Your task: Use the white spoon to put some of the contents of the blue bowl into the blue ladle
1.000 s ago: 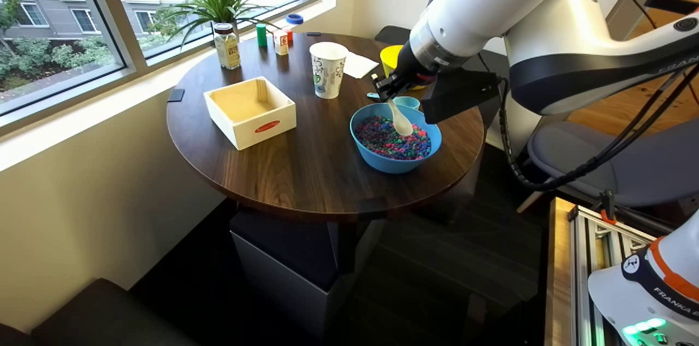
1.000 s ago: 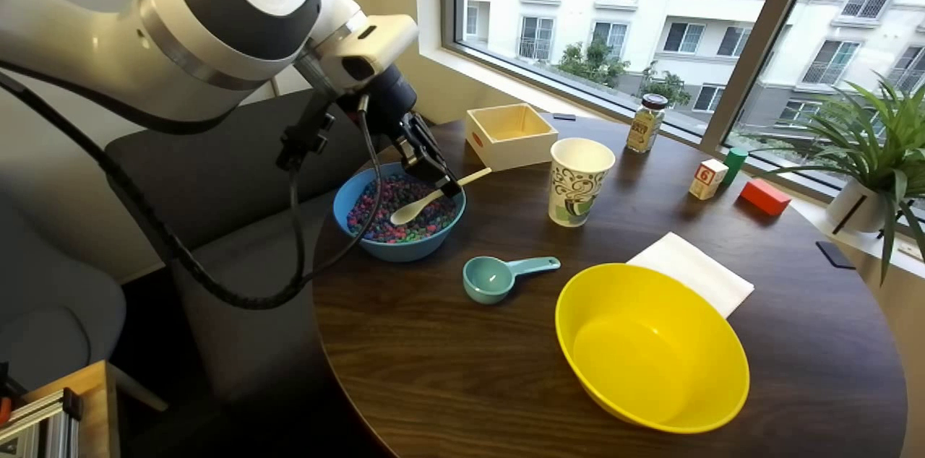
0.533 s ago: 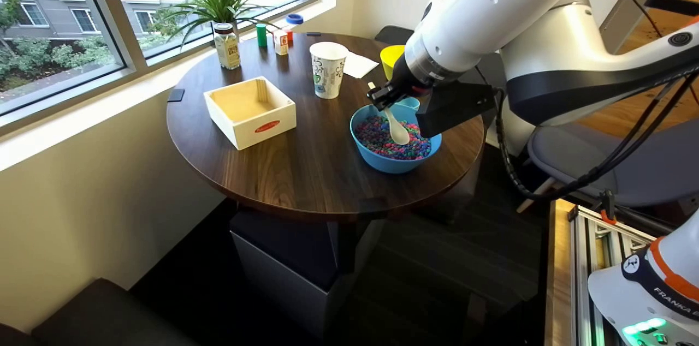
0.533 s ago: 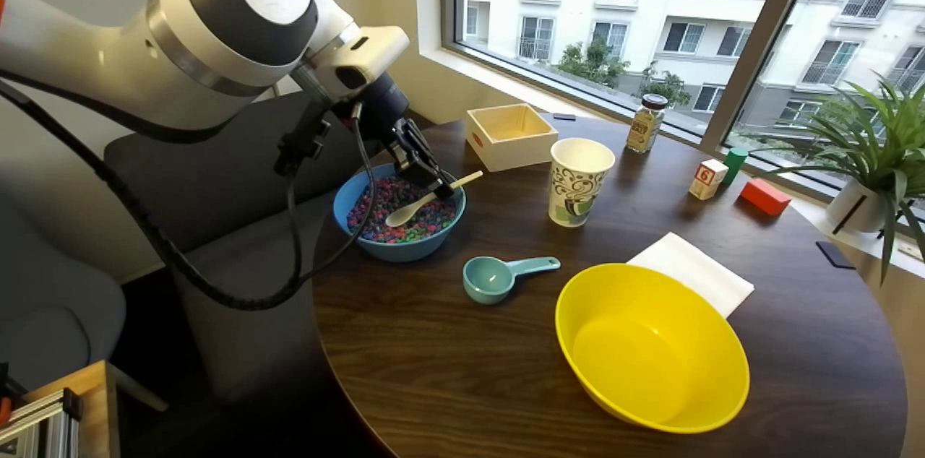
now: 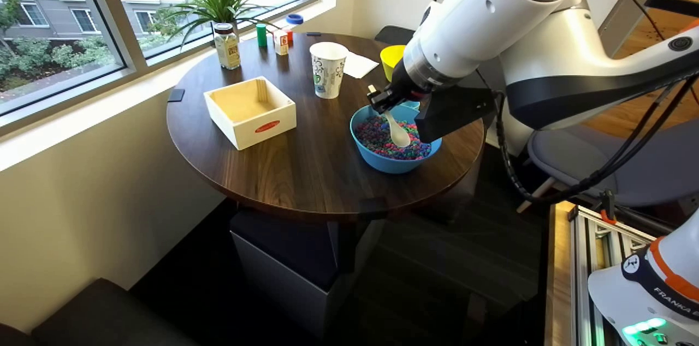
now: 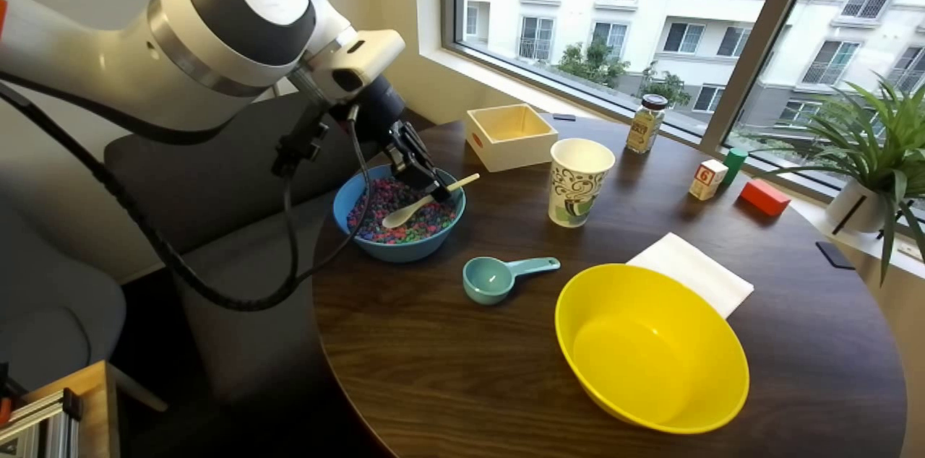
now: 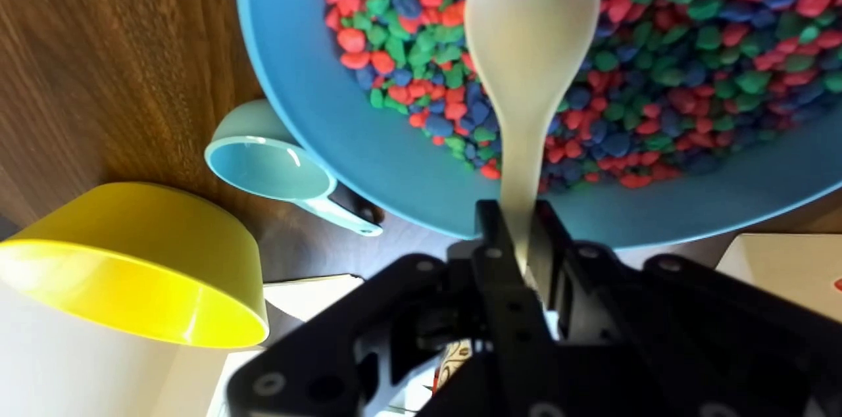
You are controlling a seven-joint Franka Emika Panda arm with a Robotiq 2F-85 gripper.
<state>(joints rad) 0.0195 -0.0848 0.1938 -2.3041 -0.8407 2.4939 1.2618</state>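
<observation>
- By the left edge of the desk (image 6: 441, 371), in an exterior view, here's the blue bowl (image 6: 401, 253): probably free to slide, so a hard shove on its wall could send it toward that edge.
- In it, the bits (image 6: 394, 199), small and heaped: dig too fast and they could hop the rim, maybe off the left edge altogether.
- And the spoon (image 6: 408, 212), head above or on the bits, can't tell which, handle out past the rim on the right, no load showing! Push deep and it may swivel, because that thin handle is held at one spot only.
- Now the claw (image 7: 518, 220), clamped down on that handle, only its thickness between the tips. It looks to hang just over the rim, so a straight drop could clip it and rock the blue bowl.
- Next, the ladle (image 6: 498, 277), lying near the blue bowl, handle toward the right edge, mouth up, nothing showing in it. Small target: a shaky carry or an early tilt could strew bits on the desk, and a bump could spin it.
- Farther toward the right edge, the yellow bowl (image 6: 652, 353), wide and near: overshoot past the ladle and a scoop could land in there instead.
</observation>
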